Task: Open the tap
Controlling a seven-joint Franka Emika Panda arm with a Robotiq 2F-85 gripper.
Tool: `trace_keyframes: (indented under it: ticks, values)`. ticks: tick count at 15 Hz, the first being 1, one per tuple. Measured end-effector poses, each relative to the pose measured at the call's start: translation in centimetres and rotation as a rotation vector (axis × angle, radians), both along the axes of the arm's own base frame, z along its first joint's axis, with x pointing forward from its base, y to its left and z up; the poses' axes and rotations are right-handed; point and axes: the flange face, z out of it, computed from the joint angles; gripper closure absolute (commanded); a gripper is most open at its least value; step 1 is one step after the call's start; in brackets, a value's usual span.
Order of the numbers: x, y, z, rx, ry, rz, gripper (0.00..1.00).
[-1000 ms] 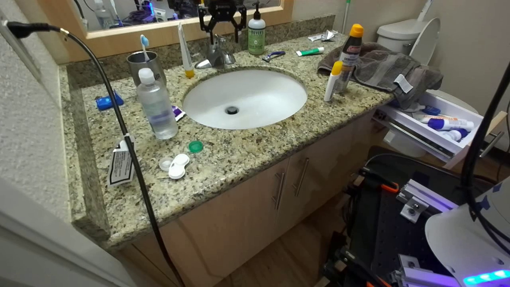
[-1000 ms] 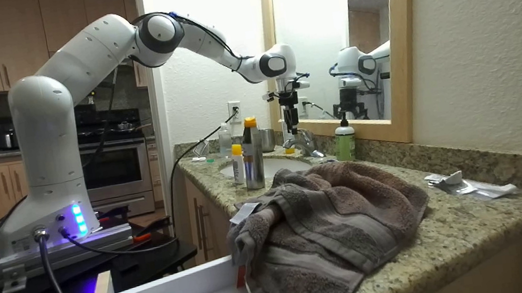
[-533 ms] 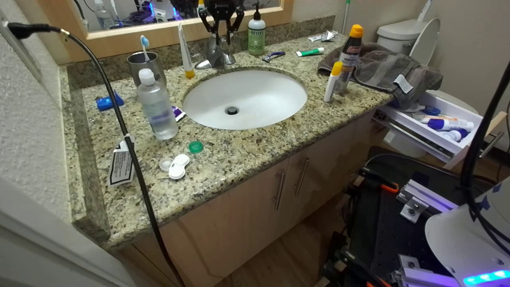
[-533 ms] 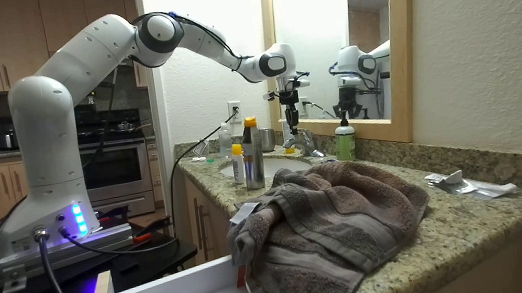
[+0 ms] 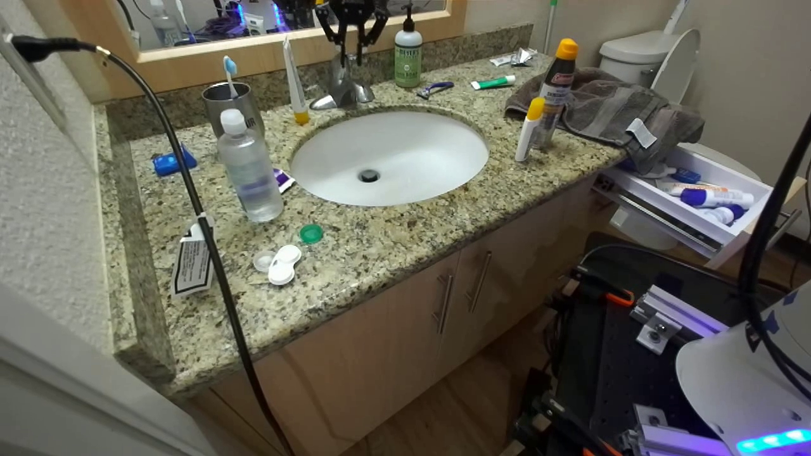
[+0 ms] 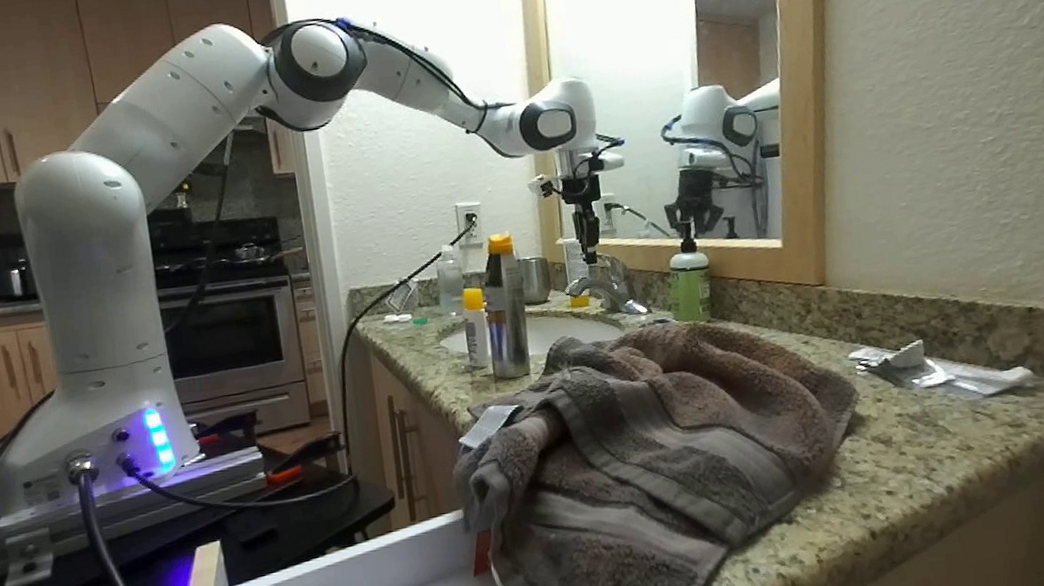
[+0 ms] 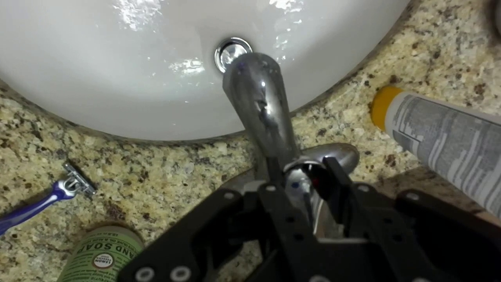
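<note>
Arched on jointed white arm (image 6: 195, 104), downturned over curved silver metal tap (image 7: 261, 98). Ending in black two-fingered gripper (image 5: 351, 60) with narrow gap; cannot tell if clasping.

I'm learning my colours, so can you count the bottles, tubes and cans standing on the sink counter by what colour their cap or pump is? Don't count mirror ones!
Yellow or orange: 3 (white tube, white bottle, spray can)
White: 1 (clear bottle)
Black: 1 (soap bottle)
Total: 5
</note>
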Motion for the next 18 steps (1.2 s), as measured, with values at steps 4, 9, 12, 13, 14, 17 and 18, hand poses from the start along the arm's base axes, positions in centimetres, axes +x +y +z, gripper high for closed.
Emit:
trace_keyframes:
  ticks: [4,9,12,13,14,17,18]
  values:
    - [-0.6,-1.8,3.0,0.038,-0.168,-0.045,0.67]
    - [-1.6,-1.9,4.0,0.057,-0.204,-0.054,0.21]
    - [-1.8,-1.7,3.2,0.028,-0.152,-0.022,0.08]
    - [-2.0,-1.6,3.3,0.026,-0.134,0.000,0.02]
    - [-2.4,-1.6,3.6,0.029,-0.120,0.035,0.00]
    - [-4.3,-1.6,6.1,0.036,-0.104,0.153,0.00]
    - [-5.0,-1.6,7.2,0.038,-0.109,0.189,0.00]
